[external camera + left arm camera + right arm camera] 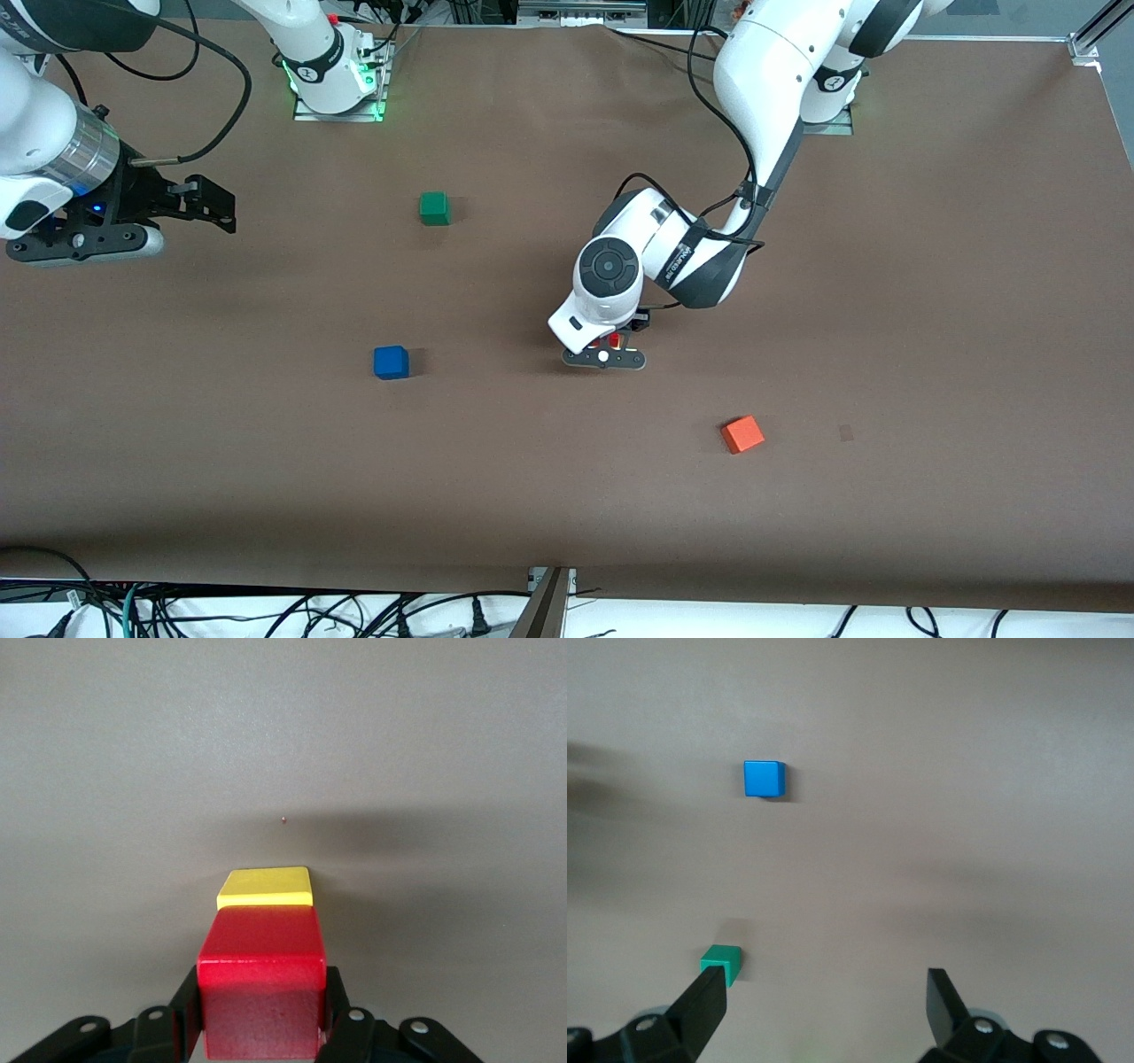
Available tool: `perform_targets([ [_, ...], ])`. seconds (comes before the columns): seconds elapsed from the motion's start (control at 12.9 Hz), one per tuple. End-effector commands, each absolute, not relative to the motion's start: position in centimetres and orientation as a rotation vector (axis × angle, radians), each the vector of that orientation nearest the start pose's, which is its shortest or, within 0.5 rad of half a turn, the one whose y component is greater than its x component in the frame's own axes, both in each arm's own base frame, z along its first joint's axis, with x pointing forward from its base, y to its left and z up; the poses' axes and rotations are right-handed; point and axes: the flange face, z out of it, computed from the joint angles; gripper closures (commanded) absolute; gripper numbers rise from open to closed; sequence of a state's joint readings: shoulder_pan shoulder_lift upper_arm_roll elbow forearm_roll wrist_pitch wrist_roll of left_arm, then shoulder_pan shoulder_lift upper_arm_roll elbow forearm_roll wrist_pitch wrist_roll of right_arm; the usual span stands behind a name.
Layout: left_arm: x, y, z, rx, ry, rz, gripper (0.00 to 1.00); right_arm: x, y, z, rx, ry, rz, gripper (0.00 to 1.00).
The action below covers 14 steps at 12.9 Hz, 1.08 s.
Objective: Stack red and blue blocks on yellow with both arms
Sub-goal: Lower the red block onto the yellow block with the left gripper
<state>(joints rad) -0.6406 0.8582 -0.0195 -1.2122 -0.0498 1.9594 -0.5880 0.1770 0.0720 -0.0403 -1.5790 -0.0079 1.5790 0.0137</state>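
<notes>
Left hand point(259, 1028) grips red block point(260, 979) over yellow point(266, 887); right hand point(824, 1010) waits open above brown table point(886, 354).

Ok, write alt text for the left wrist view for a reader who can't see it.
The left gripper holds a red cube between its black fingers, just above a yellow cube that sits on the plain brown table. The red cube hides part of the yellow one, and whether the two touch cannot be told.

Lighting: even, overhead, moderately bright. Shadows: soft, short, beside each cube on worktop point(567, 496). Glare: none. Blur: none.
</notes>
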Motion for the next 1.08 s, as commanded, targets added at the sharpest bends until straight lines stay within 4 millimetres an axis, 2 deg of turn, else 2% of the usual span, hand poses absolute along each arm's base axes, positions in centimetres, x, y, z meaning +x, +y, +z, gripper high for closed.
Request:
perform_targets([
  [0.0, 59.2, -45.8, 23.4, -3.093, 0.061, 0.188, 1.00, 57.1, 8.0, 58.7, -3.160, -0.217, 0.099, 0.00],
  [0.39, 59.4, -45.8, 23.4, -3.098, 0.057, 0.177, 1.00, 57.1, 8.0, 58.7, -3.160, -0.217, 0.099, 0.00],
  [0.46, 59.5, -45.7, 23.4, -3.098, 0.055, 0.177, 0.93, 57.1, 8.0, 58.7, -3.160, -0.217, 0.097, 0.00],
  [0.54, 59.6, -45.5, 23.5, -3.099, 0.057, 0.176, 0.01, 57.1, 8.0, 58.7, -3.160, -0.217, 0.099, 0.00],
  [0.85, 60.2, -45.6, 24.9, -3.119, 0.033, 0.159, 0.00, 57.1, 8.0, 58.7, -3.160, -0.217, 0.099, 0.00],
  [1.0, 61.4, -44.4, 27.3, -3.118, 0.000, 0.182, 0.00, 57.1, 8.0, 58.7, -3.160, -0.217, 0.097, 0.00],
])
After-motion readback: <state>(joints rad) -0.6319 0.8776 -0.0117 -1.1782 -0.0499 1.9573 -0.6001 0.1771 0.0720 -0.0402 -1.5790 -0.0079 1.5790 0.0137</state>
